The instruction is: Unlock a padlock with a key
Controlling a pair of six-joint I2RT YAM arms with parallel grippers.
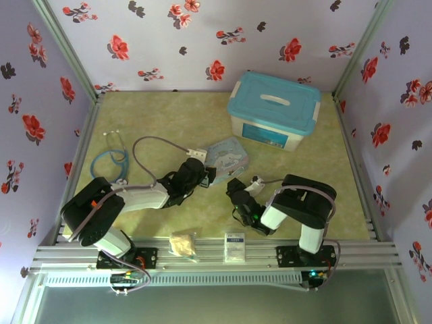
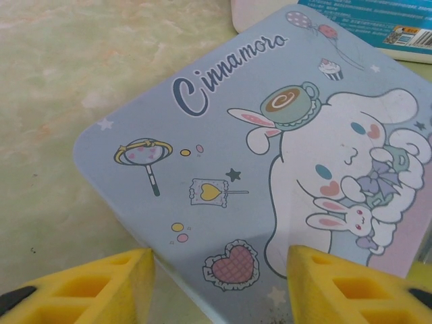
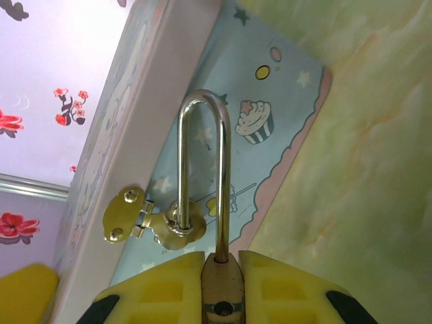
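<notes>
Right gripper is clamped on the padlock, yellow fingers pinching the little brass body from both sides, and that is the hold this job needs. The padlock sits at the tin. Its silver shackle loops up and threads through the ring of the brass hasp on the tin's side. One leg runs down into the body between the fingers. The other drops to the hasp ring, free of the body, so the padlock is unlocked.

Over to the left gripper: fingers apart, nothing in them, poised at the near corner of the tin's lid. One finger is just off the edge above the table, the other above the cartoon print. From above, both grippers meet at the tin in mid-table, the left coming in from the left and the right from the near side.

Where the key is I can't tell; a dark spot at the foot of the padlock body is too small to call.

My read is that the unlocking is done. The lock is held, and the left gripper looks placed to steady the tin. No key is visibly in the lock but the shackle is visibly sprung, so taking the lock off the hasp appears to lie ahead.
</notes>
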